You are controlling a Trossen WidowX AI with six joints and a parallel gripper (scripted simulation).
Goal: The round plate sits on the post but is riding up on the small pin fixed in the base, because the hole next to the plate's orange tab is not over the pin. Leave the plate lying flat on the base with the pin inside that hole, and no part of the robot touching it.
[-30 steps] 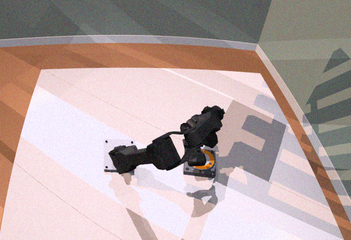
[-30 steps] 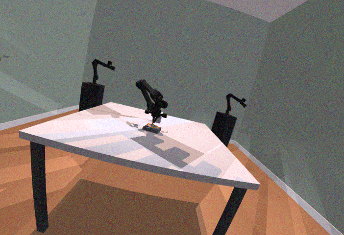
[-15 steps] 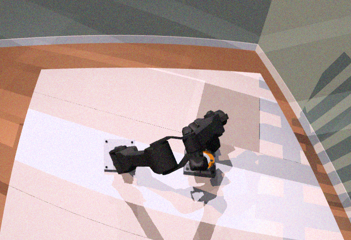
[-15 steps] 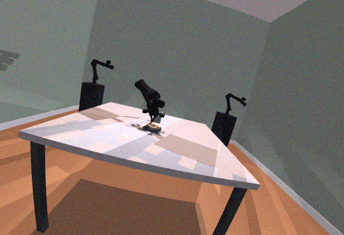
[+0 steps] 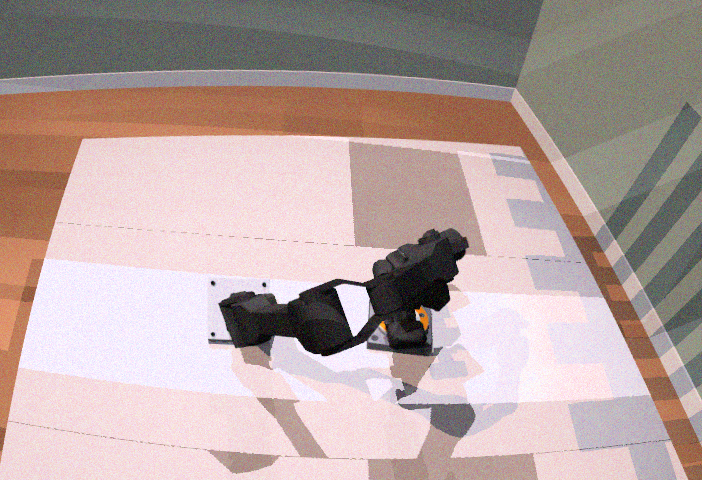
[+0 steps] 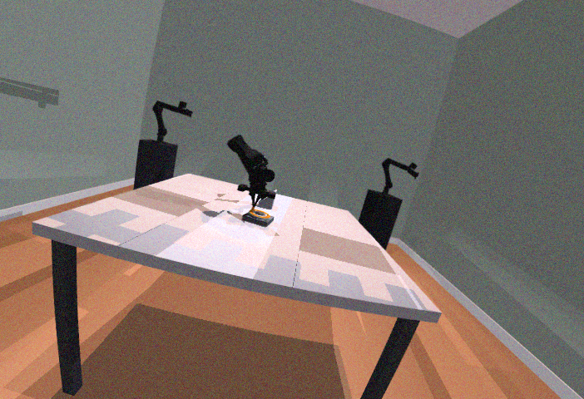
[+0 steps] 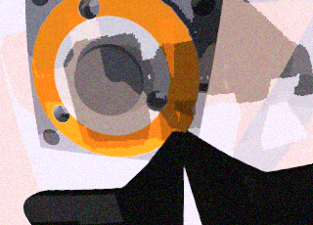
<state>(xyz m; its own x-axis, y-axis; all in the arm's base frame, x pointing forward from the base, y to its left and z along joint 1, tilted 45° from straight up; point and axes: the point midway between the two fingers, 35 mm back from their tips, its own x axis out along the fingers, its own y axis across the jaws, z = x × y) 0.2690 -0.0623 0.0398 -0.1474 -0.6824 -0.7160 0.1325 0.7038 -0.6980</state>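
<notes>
Gripper (image 7: 184,141): fingers together, only a thin sliver of light between the two dark blades in the wrist view, nothing held between them. The joined tip points down at the near edge of the plate (image 7: 46,49) and meets the outer rim of the orange ring at its lower right; whether it presses on the rim or stands just above it cannot be told.

Plate: a flat orange ring with a wide white inner band, round, lying over the grey square base (image 7: 209,29). Three small dark holes show in the ring, one at upper left, one at lower left and one at the inner right edge close to the gripper tip. The right part of the ring lies in brownish shade. No separate tab can be made out, and which hole is the tab's cannot be told. The pin is not distinguishable.

Post (image 7: 108,78): a grey round stub filling the plate's central opening.

Base: dark corner holes visible at upper left, upper right and lower left; its lower right is covered by the gripper.

In the top view the arm (image 5: 318,316) reaches from its mount plate (image 5: 216,294) across to the base (image 5: 375,340), with the wrist hiding most of the plate (image 5: 421,317). The table (image 6: 349,253) carries the base near its middle.
</notes>
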